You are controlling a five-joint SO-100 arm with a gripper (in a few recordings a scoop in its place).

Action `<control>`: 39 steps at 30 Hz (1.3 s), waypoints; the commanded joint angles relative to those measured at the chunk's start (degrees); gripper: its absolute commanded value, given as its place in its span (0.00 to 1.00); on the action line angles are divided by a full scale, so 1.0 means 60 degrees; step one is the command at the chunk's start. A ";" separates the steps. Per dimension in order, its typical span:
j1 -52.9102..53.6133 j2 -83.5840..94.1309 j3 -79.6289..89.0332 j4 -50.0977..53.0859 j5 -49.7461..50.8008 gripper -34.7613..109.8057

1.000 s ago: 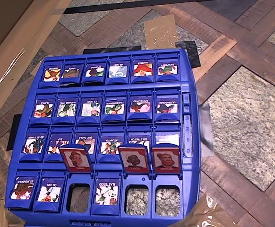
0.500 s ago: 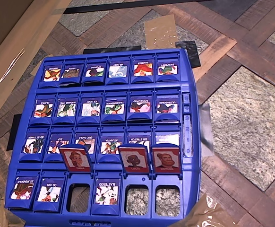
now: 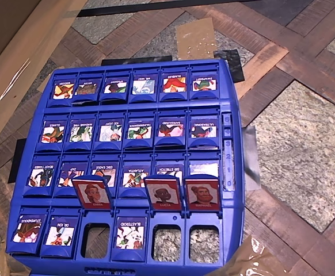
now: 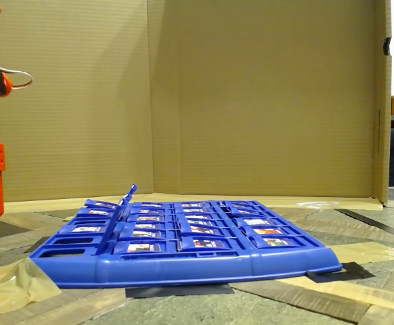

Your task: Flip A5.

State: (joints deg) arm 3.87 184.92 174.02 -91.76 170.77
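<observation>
Blue board (image 3: 233,172), A5 (image 3: 202,194) upright, right edge

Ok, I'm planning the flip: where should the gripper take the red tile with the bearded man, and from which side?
Probably the free top edge of the bearded-man tile, from above, pinching front and back. It stands raised, seemingly hinged at its lower edge by the open slot, and another red tile stands close on its left in the overhead view, crowding the sides.
</observation>
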 commanded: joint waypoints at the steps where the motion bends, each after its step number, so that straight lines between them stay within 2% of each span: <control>1: 0.0205 -0.0366 -0.0439 0.1113 -0.0220 0.24; 18: 0.1377 -0.2988 -0.2153 0.5464 -0.0483 0.24; 39: 0.2256 -0.8247 -0.6548 1.2612 -0.0146 0.24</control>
State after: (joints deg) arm 16.61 138.60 140.27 -20.65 169.80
